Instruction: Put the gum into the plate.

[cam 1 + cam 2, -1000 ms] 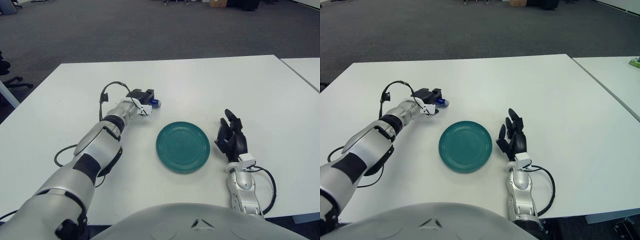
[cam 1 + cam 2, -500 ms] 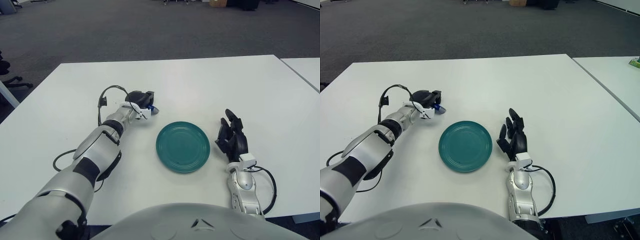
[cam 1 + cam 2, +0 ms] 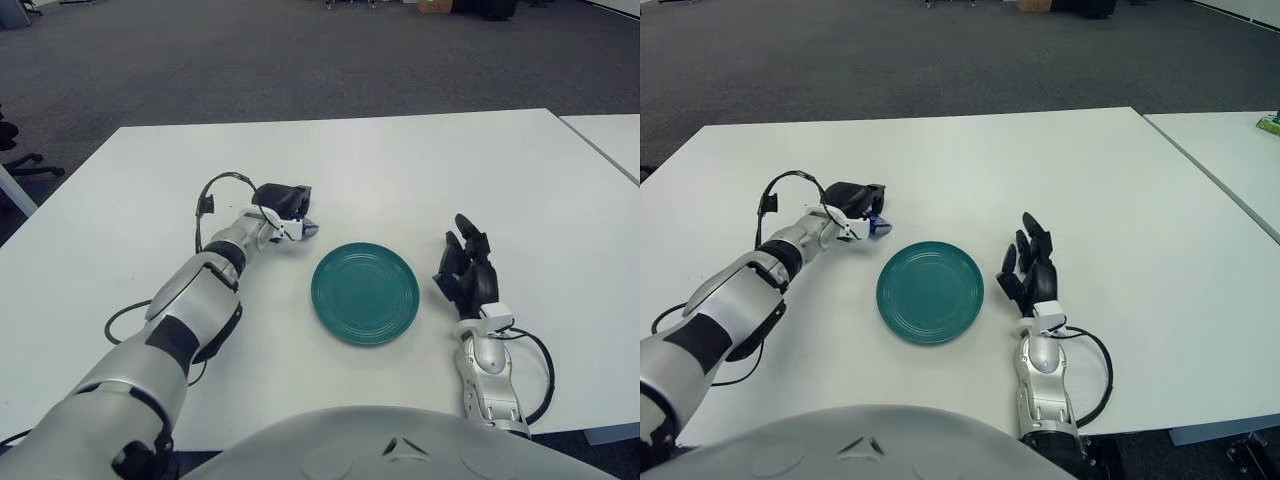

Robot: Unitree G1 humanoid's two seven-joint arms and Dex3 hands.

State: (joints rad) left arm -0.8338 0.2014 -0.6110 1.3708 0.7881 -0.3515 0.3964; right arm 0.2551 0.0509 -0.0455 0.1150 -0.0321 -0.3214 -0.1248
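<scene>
While its arm reached out across the white tabletop (image 3: 400, 160), the left robot hand (image 3: 283, 203) lay low over the surface with its dark fingers (image 3: 854, 193) curled around the gum (image 3: 876, 226), a small blue-and-white item of which only the end poked out past the fingertips on the side facing the plate. Whether the gum was lifted clear of the tabletop or touching it could not be told. The green plate (image 3: 366, 293) sat near that robot hand, toward the robot's right and a little closer to the body, with nothing on it. On the far side of the plate, just beside its rim, the right robot hand (image 3: 467, 273) hovered idle just above the tabletop, fingers spread and pointing away from the robot, holding nothing.
</scene>
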